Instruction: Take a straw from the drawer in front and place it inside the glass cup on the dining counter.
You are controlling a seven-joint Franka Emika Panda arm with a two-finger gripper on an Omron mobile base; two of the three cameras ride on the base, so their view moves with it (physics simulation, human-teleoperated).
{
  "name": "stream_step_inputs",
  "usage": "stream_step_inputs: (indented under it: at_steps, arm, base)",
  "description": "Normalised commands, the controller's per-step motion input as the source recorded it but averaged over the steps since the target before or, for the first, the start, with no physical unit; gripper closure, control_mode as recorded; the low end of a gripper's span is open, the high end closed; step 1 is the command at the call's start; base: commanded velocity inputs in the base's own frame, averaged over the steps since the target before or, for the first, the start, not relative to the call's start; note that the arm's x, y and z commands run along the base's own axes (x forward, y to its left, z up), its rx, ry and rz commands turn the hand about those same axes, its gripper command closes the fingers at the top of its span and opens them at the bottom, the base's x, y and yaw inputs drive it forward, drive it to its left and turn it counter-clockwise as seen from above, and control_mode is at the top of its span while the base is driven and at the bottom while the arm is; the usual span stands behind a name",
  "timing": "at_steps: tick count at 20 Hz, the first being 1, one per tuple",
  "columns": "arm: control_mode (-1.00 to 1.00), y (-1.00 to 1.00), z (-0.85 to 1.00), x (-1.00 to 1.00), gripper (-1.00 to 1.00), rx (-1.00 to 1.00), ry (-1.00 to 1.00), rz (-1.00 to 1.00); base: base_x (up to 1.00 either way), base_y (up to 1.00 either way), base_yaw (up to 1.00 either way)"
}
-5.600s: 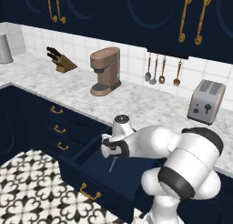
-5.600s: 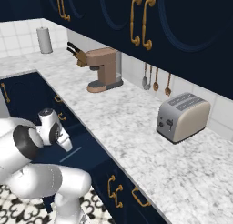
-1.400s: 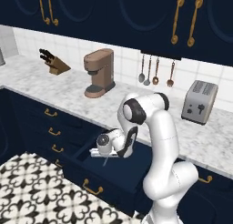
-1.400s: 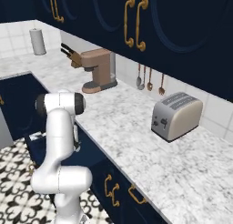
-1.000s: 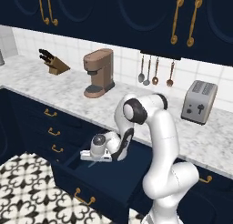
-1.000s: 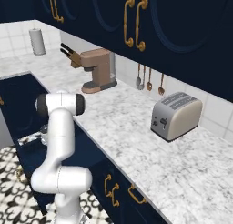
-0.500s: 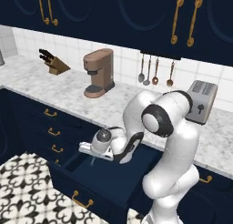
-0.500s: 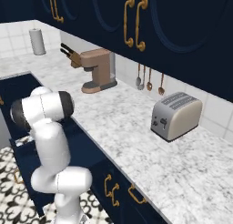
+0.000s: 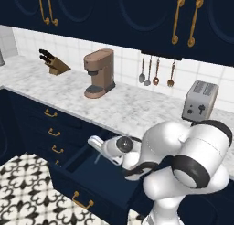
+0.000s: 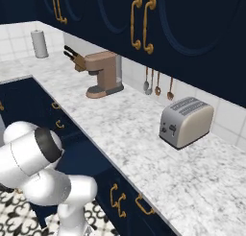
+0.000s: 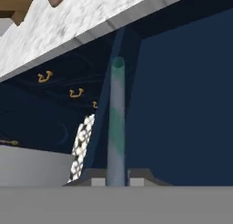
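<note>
Knife block (image 9: 53,65): far left on the marble worktop (image 9: 132,110), against the tiled wall.
Coffee machine (image 9: 99,73): brown, right of the knife block, upright on the worktop.
Stacked drawers (image 9: 51,128): navy, small gold handles, below the worktop at left.
Drawer (image 9: 98,178): pulled out toward the near side under the worktop edge; dark blue inside, gold handle (image 9: 82,201) on its front.
Hand (image 9: 94,144): low over the left part of the open drawer, reaching left from the white arm; fingers pinched narrow, holding the straw.
Straw (image 11: 116,123): in the hand view it rises from between the 2 dark finger tips, pale with a greenish tint, standing along the drawer's inner corner. In the left base view it shows as a thin pale stick (image 9: 97,158) hanging just below the hand.
Utensils (image 9: 156,72): 4 hanging on the tiled wall, right of the coffee machine.
Toaster (image 9: 199,102): silver, far right on the worktop.
Upper cabinets (image 9: 137,18): navy with gold handles, above the tiles.
</note>
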Motion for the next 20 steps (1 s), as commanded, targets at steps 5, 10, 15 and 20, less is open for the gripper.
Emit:
stream_step_inputs:
  at_steps: [5, 10, 15, 20]
  arm:
    - [-1.0, 0.0, 1.0, 0.0, 1.0, 0.17, 0.05, -0.18]
    - [-1.0, -0.18, 1.0, -0.19, 1.0, 0.14, 0.03, -0.17]
    - [-1.0, -0.58, 1.0, -0.51, 1.0, 0.0, 0.09, -0.17]
    - [-1.0, -0.87, 0.94, -0.89, 1.0, -0.04, 0.11, -0.17]
  base:
    - [0.0, 0.0, 0.0]
    - [0.0, 0.0, 0.0]
    - [0.0, 0.0, 0.0]
    - [0.0, 0.0, 0.0]
